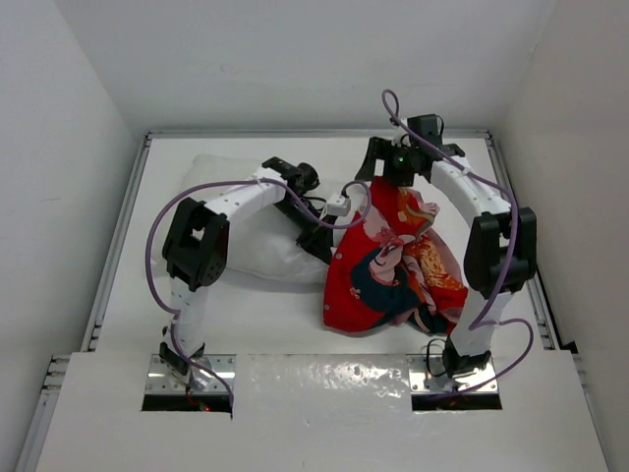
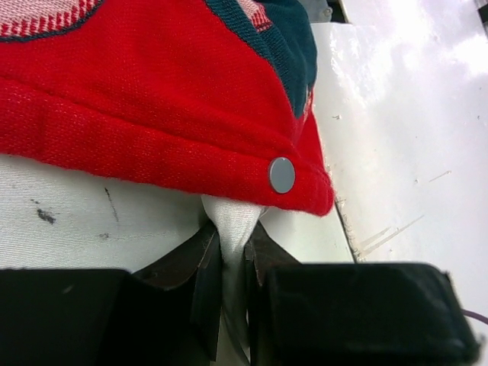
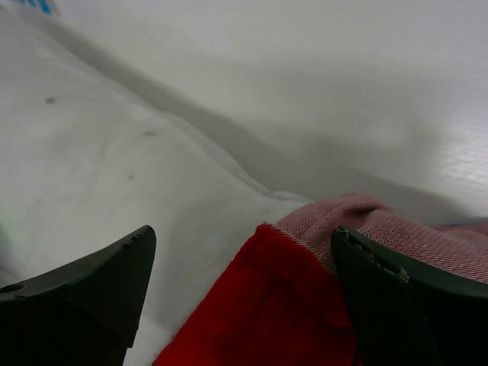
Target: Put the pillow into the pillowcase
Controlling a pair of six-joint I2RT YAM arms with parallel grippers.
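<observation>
Looking down from the top camera, you see the pillow (image 1: 257,248) lying on the far left part of the table (image 1: 256,329), under the left arm. The pillowcase (image 1: 388,265) is crumpled just beside it, running from the middle of the far edge toward the near right corner. The left gripper (image 1: 319,241) sits where pillow and pillowcase meet; the right gripper (image 1: 398,182) sits at the pillowcase's far end. In the left wrist view, your left fingers (image 2: 202,267) are pinched together on a small fold of white pillow fabric. The fold sits directly below the red hem, which carries a grey snap button (image 2: 281,174). In the right wrist view, the jaws stand wide apart, gripping nothing. The pillowcase's red edge, its pale pink inside showing, lies between them, close to one finger (image 3: 396,305), with the white pillow below.
</observation>
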